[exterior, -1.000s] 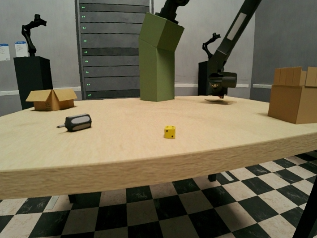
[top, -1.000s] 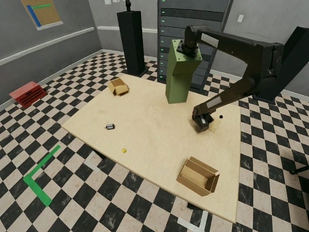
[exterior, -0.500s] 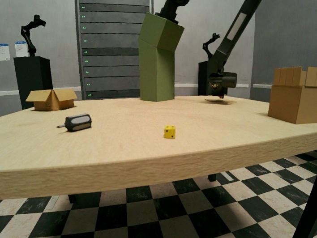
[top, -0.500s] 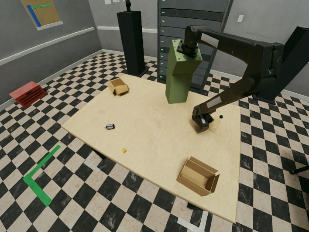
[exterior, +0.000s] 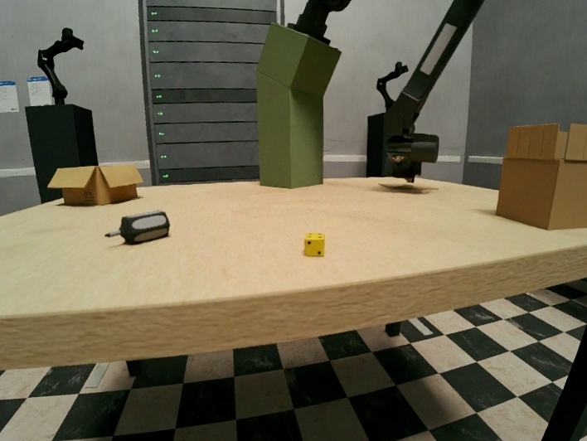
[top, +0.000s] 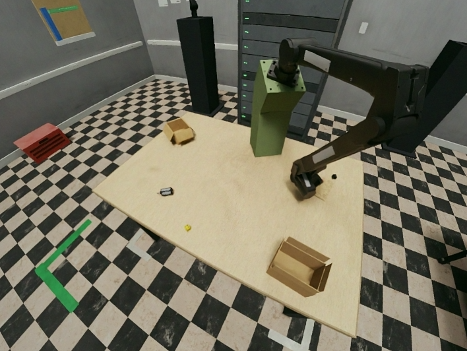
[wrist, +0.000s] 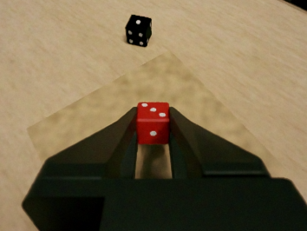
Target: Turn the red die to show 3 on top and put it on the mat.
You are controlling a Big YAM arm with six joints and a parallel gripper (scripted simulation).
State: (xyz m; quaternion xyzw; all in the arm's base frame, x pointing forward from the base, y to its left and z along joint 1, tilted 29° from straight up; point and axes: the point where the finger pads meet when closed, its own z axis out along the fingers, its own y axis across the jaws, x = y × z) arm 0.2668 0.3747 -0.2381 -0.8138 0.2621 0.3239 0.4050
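My gripper (wrist: 153,115) is shut on the red die (wrist: 153,122), low over the tan mat. The die's upward face shows three pips and the face toward the camera shows one. In the top view the gripper (top: 306,183) is at the mat's left part (top: 324,190) on the table's right side. In the exterior view the gripper (exterior: 409,176) is just above the mat (exterior: 408,186). The black die (wrist: 139,30) lies on the bare table beyond the mat, and shows in the top view (top: 333,176). The yellow die (exterior: 314,244) sits near the front edge, also in the top view (top: 186,227).
A green block tower (top: 273,109) stands behind the gripper. An open cardboard box (top: 300,266) lies at the front right, a smaller one (top: 179,130) at the back left. A grey-handled tool (top: 165,191) lies on the left.
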